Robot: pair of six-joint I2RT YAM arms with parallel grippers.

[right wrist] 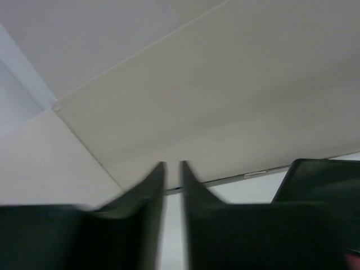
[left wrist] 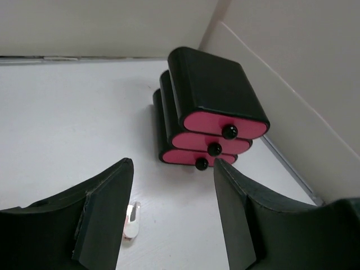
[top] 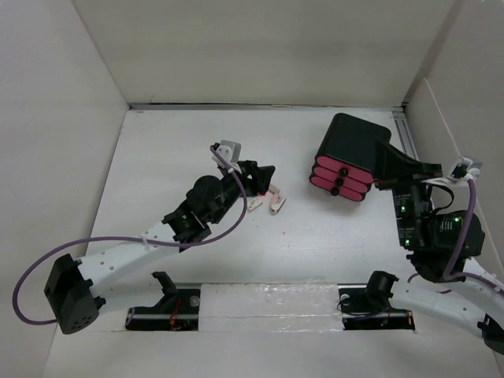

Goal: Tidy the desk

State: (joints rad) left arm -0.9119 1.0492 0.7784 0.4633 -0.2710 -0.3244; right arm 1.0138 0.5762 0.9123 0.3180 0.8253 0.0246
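Plain matte white desk (top: pixel 157 150), running from the arm bases at the near edge back to the white walls, with everything sitting on it. Over the middle, the left gripper (left wrist: pixel 172 166) hangs with its jaws spread wide and nothing in them. A few small white and pinkish bits (top: pixel 268 203) lie just beside it. Farther back on the right there's a black box (top: pixel 350 153) with three pink drawers. The right gripper (right wrist: pixel 172 169) is right next to it, pinched nearly closed and empty.

Bright, even light casts soft shadows; the right wrist view's fingers (right wrist: pixel 140 225) look blurred.
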